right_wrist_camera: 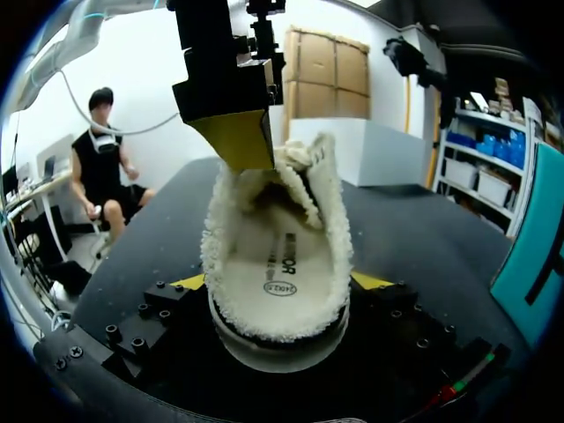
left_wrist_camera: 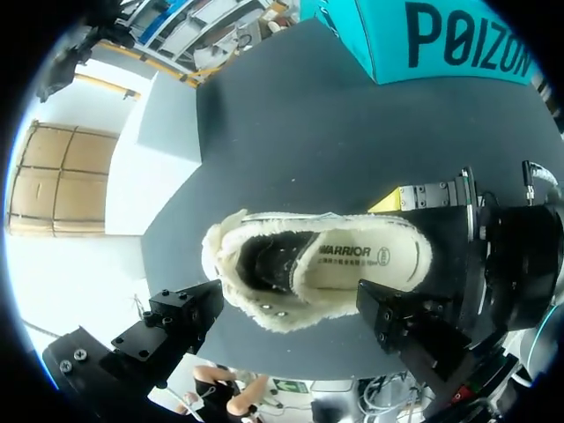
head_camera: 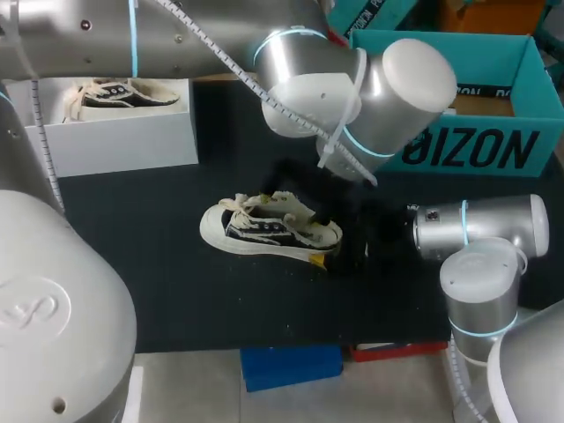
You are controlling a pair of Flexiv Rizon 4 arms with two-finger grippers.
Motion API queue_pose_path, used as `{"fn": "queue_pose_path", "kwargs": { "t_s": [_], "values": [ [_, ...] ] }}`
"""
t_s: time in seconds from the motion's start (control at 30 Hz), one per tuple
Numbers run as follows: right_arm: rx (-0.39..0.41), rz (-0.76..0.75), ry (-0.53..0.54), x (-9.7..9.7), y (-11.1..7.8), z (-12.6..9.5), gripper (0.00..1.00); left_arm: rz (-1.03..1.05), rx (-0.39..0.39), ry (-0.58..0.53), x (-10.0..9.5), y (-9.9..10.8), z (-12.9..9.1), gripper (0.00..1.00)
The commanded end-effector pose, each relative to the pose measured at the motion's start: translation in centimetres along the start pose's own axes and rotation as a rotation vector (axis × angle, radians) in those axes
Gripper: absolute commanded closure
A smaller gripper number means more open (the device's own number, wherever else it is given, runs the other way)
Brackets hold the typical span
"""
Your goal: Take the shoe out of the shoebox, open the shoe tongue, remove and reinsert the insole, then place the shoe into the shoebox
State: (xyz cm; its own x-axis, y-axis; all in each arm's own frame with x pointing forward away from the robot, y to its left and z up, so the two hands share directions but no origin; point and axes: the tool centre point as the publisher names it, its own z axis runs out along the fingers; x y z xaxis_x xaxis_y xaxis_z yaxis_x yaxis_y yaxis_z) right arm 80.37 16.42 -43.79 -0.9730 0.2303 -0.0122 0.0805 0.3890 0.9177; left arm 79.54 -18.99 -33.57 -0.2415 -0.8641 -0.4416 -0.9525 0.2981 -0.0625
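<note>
A cream fleece-lined shoe (head_camera: 264, 225) with black canvas sides stands on the black mat (head_camera: 159, 264) at the table's middle. Its white printed insole (left_wrist_camera: 352, 256) lies inside, and the tongue is pulled toward the toe. My right gripper (right_wrist_camera: 280, 282) clasps the heel from both sides, its yellow tips against the shoe's flanks. In the head view the right gripper (head_camera: 324, 238) sits at the heel end. My left gripper (left_wrist_camera: 291, 308) hangs open above the shoe's opening, touching nothing. One of its yellow-tipped fingers (right_wrist_camera: 233, 132) shows over the tongue area. In the head view the left wrist hides only the upper part of that gripper.
A white shoebox (head_camera: 115, 132) at the back left holds a second shoe (head_camera: 123, 92). A teal box (head_camera: 476, 141) stands at the back right. A blue block (head_camera: 291, 366) and a red item (head_camera: 397, 351) lie at the front edge.
</note>
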Motion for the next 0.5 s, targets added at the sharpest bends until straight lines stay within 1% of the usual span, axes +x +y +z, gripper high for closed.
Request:
{"fn": "queue_pose_path", "kwargs": {
  "t_s": [0.03,0.27,0.5],
  "values": [
    [0.001,0.001,-0.002,0.0,-0.1,0.3,1.00,0.007,-0.019,-0.038,1.4,-0.8,0.8,0.00],
    [0.001,0.001,-0.002,0.0,-0.1,0.3,1.00,0.000,-0.041,-0.073,1.4,-1.0,2.1,0.00],
    [0.001,0.001,-0.002,0.0,-0.1,0.3,1.00,-0.004,-0.055,-0.084,0.1,-0.7,3.3,0.00]
  ]
}}
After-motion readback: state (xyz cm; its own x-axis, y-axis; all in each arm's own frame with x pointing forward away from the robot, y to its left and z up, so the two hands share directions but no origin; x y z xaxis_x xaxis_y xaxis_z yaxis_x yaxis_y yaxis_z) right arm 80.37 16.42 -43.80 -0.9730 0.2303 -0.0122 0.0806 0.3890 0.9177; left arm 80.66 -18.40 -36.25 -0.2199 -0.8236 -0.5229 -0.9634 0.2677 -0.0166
